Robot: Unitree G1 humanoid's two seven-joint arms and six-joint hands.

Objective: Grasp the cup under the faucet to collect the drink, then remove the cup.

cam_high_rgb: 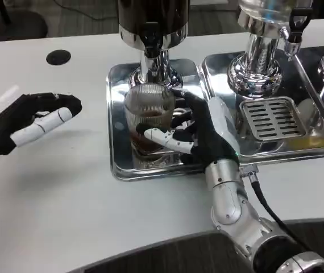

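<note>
Ribbed glass cup [148,114], part-filled with dark drink, stands on the tray [116,165] beneath the faucet [153,42]; right hand [199,133] wraps its lower wall. Likely slippery, breakable, spill-prone: hold mid-body, upright. Left hand [28,122] hovers left of the tray, loosely curled, empty
</note>
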